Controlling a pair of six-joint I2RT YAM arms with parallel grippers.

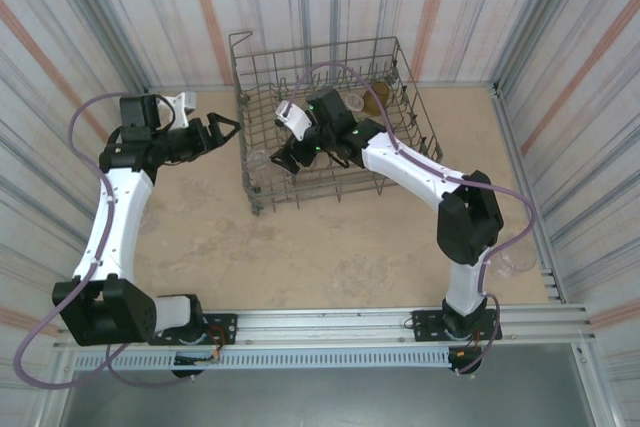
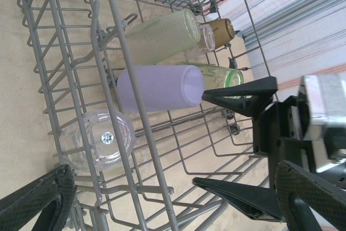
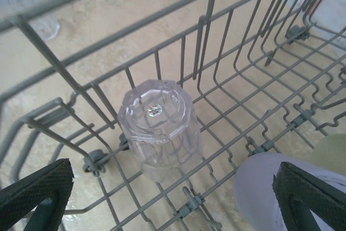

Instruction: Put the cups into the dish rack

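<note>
Right wrist: right end effector (image 3: 173, 194) gapes empty near the upturned clear cup (image 3: 159, 128); left end effector (image 1: 228, 131) also spread, empty

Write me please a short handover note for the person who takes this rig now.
Left hand: open, empty, outside the dish rack.
Right hand: open, empty, inside the rack by the clear cup.
Done: lavender cup, amber cup, two yellow-green cups and that clear cup are in the rack.
To do: the second clear cup; a clear shape on the table by the right arm may be it.
</note>
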